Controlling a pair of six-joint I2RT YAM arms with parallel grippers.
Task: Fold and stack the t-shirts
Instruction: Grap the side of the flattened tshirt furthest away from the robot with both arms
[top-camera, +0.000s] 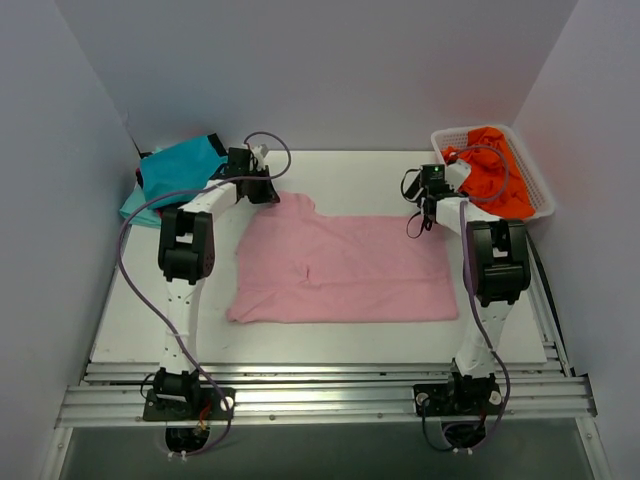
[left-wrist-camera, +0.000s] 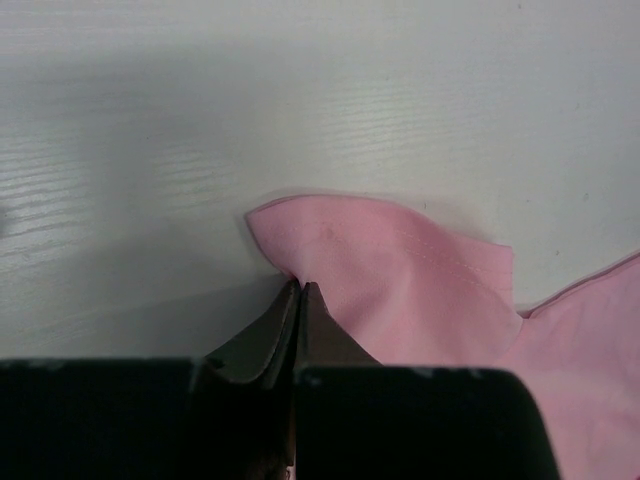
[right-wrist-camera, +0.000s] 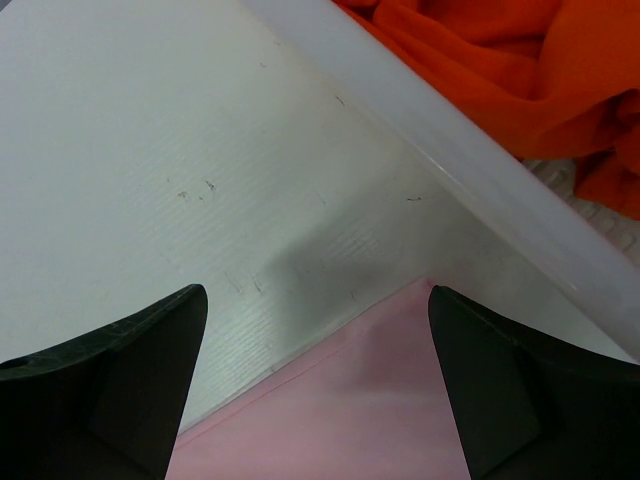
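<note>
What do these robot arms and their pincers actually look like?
Both the left arm and right arm are slim white tubes joined by chunky black housings, with black bases on a silver rail. A thin purple cable loops along each. The left gripper and right gripper each have two dark, wedge-shaped fingers.

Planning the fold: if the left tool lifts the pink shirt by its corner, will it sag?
Likely floppy: the pink t-shirt puckers where the shut left tool pinches its corner. Probably light, since it lies thin and flat on the table.
</note>
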